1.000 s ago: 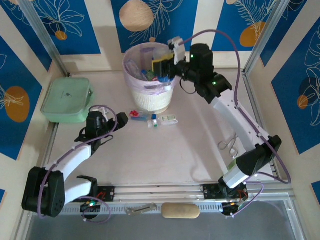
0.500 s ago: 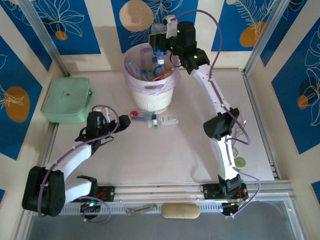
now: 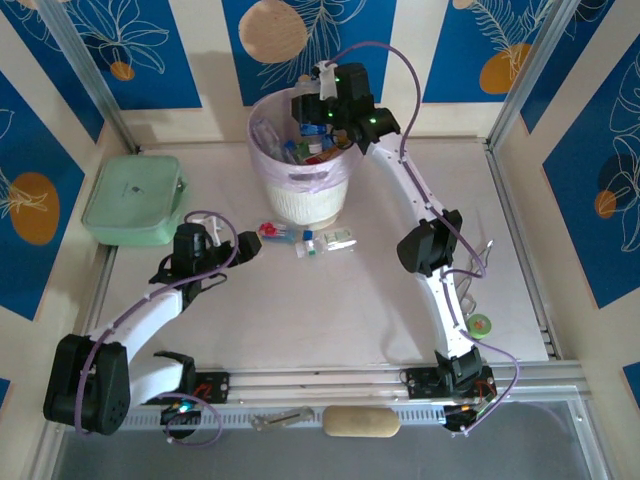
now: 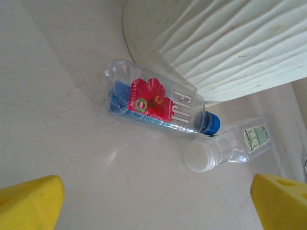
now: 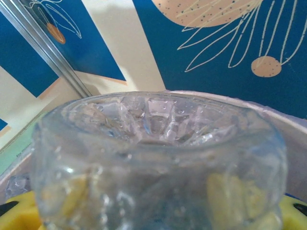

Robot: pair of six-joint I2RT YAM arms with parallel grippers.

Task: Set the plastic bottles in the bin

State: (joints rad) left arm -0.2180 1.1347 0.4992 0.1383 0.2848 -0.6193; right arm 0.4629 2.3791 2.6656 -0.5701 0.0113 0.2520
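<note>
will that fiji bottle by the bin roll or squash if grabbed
Probably light: the Fiji bottle looks empty. Its clear walls look dented, so likely to give when squeezed. Lying on a flattish side, it seems unlikely to roll, but might nudge the white-capped bottle beside it.

A clear bottle (image 5: 158, 158), blurred, runs off the bottom edge, hiding most of the yellow fingers (image 5: 17, 213).

box: green lidded box (image 3: 132, 198), lid on, flat on my table (image 3: 330, 320)
round thing: small green round thing (image 3: 482, 323), far right of box, nearer me
oblong: tan oblong (image 3: 360, 422), right of box, past table's near edge
walls: blue leaf-print panels (image 3: 330, 35), behind box
</note>
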